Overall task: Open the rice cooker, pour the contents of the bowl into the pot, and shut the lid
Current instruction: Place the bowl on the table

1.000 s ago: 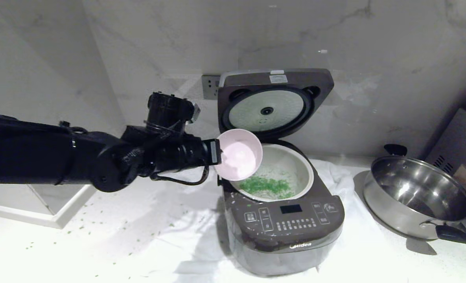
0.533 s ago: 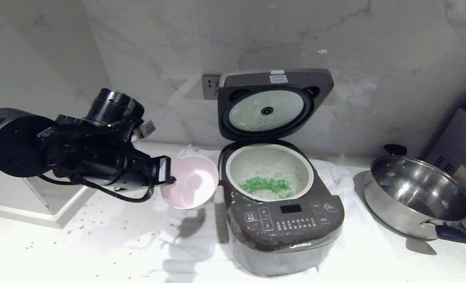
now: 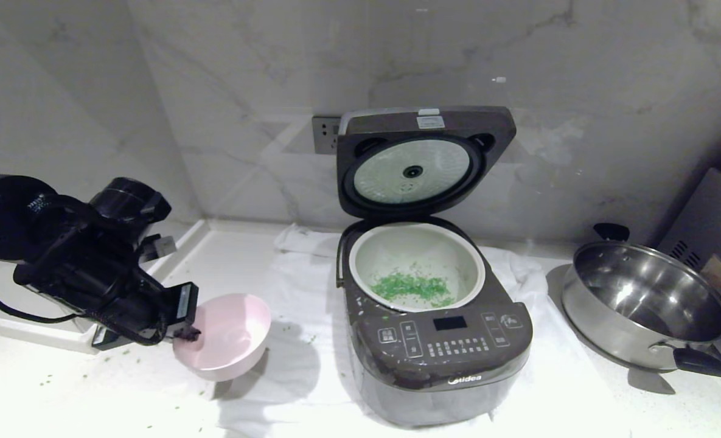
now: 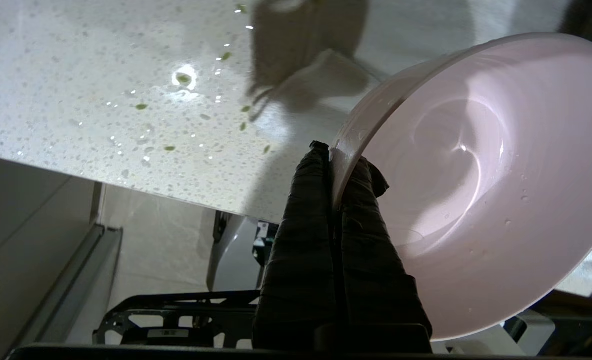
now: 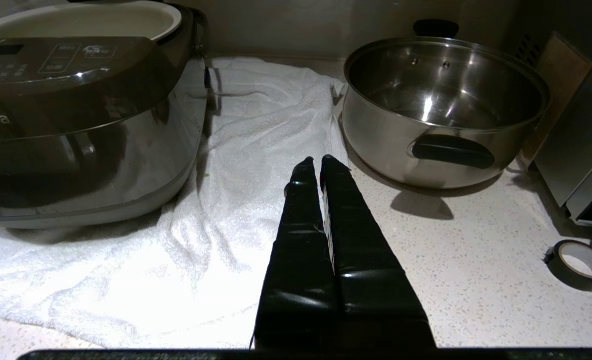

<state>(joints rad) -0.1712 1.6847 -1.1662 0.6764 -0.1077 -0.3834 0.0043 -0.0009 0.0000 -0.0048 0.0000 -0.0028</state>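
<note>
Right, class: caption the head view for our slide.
Left gripper holds the emptied bowl beside the open rice cooker.

Steel pan (image 3: 646, 304) right; white towel (image 5: 256, 150) on counter (image 3: 62, 395); tape roll (image 5: 578, 264).

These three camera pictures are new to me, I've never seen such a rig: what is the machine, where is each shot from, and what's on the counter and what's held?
It is a two-armed robot. The wide picture comes from its head, looking down at a counter; the other two come from cameras on each wrist, behind the fingers.

On the counter a rice cooker sits on a white towel, its lid up. Its pot holds green bits. To the right stands a steel pan, with a tape roll nearby in the right wrist view.

The left gripper pinches the rim of an empty pink bowl, low over the counter left of the cooker. The right gripper is shut on nothing, between cooker and pan.
</note>
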